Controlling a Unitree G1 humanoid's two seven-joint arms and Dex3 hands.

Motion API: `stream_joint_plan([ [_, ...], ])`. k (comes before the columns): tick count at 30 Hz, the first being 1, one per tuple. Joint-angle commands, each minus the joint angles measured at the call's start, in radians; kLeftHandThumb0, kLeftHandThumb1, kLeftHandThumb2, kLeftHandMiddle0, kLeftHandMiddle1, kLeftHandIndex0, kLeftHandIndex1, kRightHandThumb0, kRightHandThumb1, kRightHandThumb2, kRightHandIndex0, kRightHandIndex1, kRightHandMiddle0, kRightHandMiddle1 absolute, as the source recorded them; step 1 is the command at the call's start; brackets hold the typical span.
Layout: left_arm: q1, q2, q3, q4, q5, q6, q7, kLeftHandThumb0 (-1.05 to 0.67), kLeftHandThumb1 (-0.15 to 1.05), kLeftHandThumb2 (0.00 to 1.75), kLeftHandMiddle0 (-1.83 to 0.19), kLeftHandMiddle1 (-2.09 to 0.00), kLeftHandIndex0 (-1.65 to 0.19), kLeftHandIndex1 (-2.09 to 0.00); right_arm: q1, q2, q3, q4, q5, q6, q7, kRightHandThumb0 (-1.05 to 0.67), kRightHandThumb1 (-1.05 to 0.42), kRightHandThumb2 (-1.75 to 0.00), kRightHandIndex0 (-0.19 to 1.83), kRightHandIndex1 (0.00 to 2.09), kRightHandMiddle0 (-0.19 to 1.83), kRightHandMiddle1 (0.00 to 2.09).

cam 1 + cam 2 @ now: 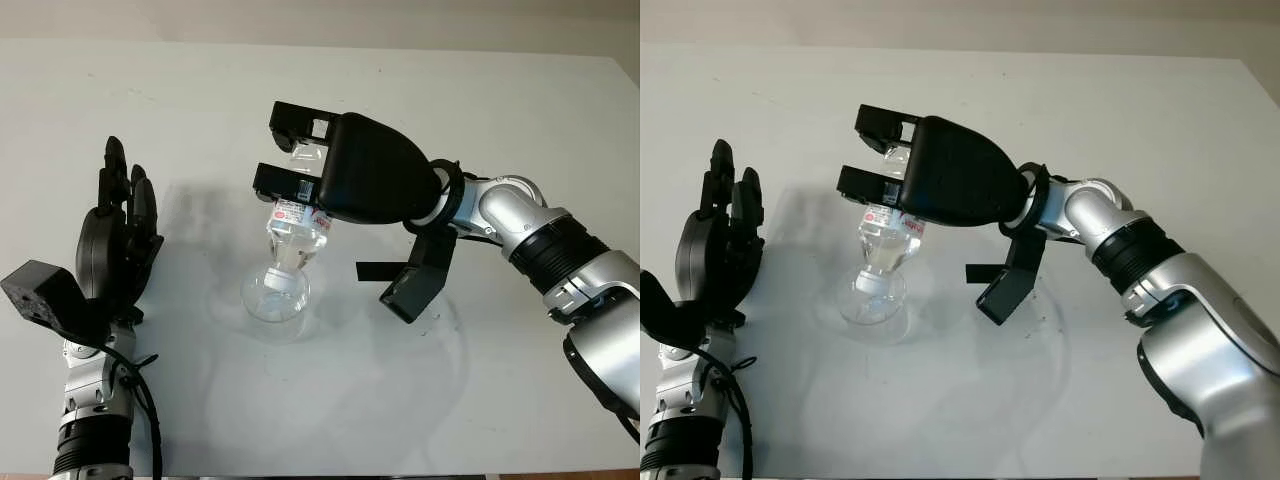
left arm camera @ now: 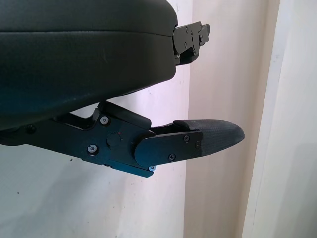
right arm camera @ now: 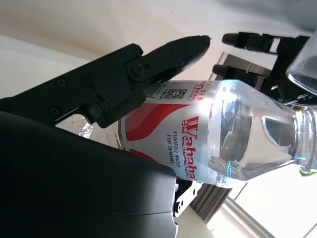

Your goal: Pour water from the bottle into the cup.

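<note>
- Right hand (image 1: 330,175) has its fingers clamped around the bottle (image 1: 295,220), held tilted neck-down over the cup (image 1: 275,293) at table (image 1: 500,400) centre; neck sits right at the cup rim.
- Left hand (image 1: 115,240) is open, raised at the table's left, near the cup but apart from it.
- Risk: neck knocks the light clear cup and tips it, since nothing steadies it.
- Risk: water overshoots the rim if the tilt is too steep.
- Risk: bottle slips in the grip.
</note>
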Motion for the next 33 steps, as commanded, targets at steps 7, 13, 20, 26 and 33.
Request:
stream_joint_plan([
  [7, 0.001, -0.004, 0.002, 0.005, -0.005, -0.011, -0.003, -0.74, 1.05, 0.52, 0.19, -0.05, 0.19, -0.03, 0.06, 0.067, -0.183, 0.155, 0.435, -0.154, 0.301, -0.47, -1.05, -0.3, 1.22, 2.09, 1.02, 2.09],
  [13, 0.001, -0.002, 0.002, 0.003, -0.007, -0.005, -0.003, -0.74, 1.05, 0.51, 0.19, -0.05, 0.19, -0.04, 0.184, 0.122, -0.355, 0.138, 0.902, -0.161, 0.805, -0.37, -1.05, -0.37, 1.12, 2.09, 0.86, 2.09],
  [20, -0.001, 0.0, 0.005, 0.008, -0.015, -0.003, -0.014, -0.74, 1.05, 0.5, 0.19, -0.04, 0.19, -0.03, 0.335, 0.194, -0.52, -0.026, 1.227, 0.069, 1.158, -0.38, -1.05, -0.48, 1.21, 2.09, 0.9, 2.09],
  [26, 0.0, 0.0, 0.006, 0.011, -0.021, 0.001, -0.023, -0.74, 1.05, 0.5, 0.19, -0.04, 0.19, -0.03, 0.523, 0.224, -0.644, -0.355, 1.496, 0.49, 1.372, -0.38, -1.05, -0.54, 1.15, 2.09, 0.91, 2.09],
  [33, -0.008, 0.001, 0.007, 0.022, -0.031, 0.003, -0.038, -0.74, 1.05, 0.51, 0.19, 0.0, 0.19, 0.0, 0.675, 0.24, -0.741, -0.634, 1.673, 0.851, 1.444, -0.41, -1.05, -0.56, 1.17, 2.09, 0.95, 2.09],
])
